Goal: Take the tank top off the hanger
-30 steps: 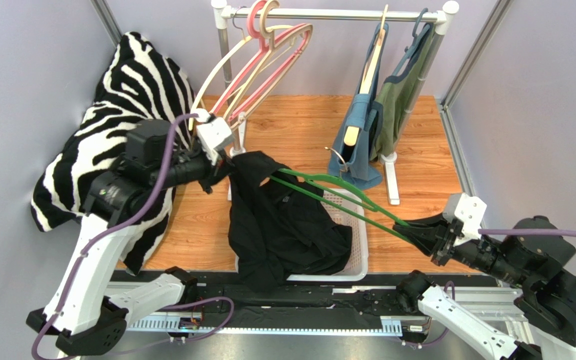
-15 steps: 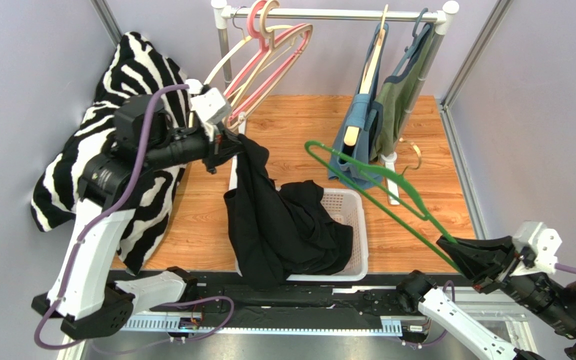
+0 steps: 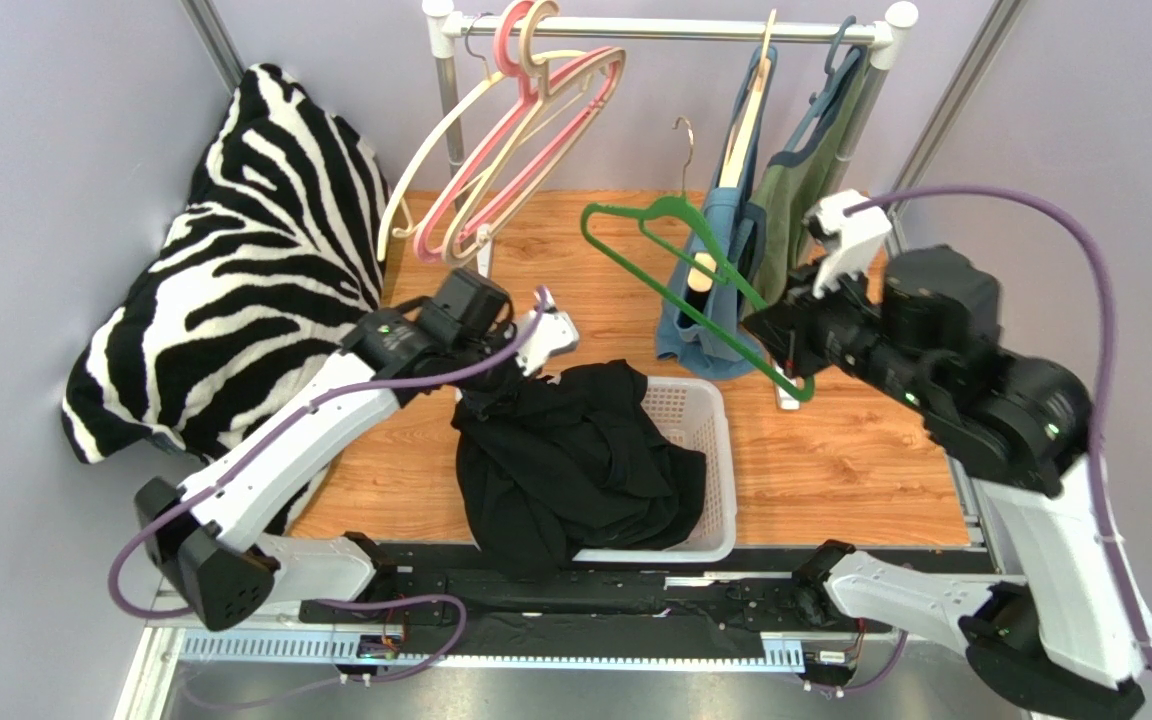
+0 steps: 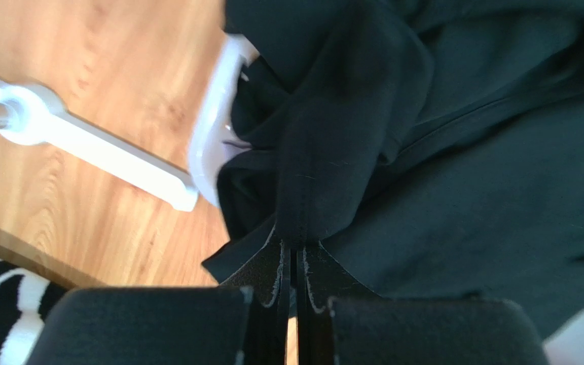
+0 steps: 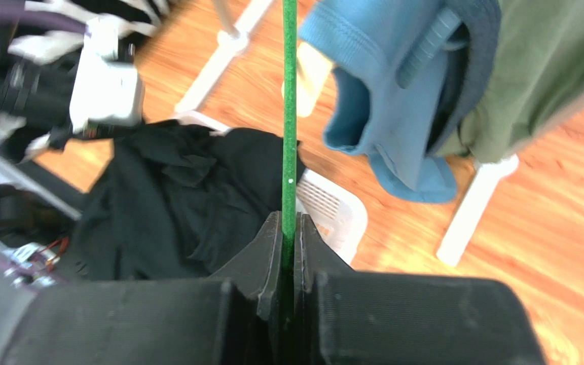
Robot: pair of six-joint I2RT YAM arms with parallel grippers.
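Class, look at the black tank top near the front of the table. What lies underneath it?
A white basket sits under the black tank top; only its right side shows. The cloth covers the rest, so anything inside the basket is hidden.

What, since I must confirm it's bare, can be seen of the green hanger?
The green hanger is a thin, plastic-looking triangle with a metal-looking hook. It is bare: the tank top lies apart from it. The right gripper, shut on one slim bar, holds it tilted in the air, near the hanging blue garment.
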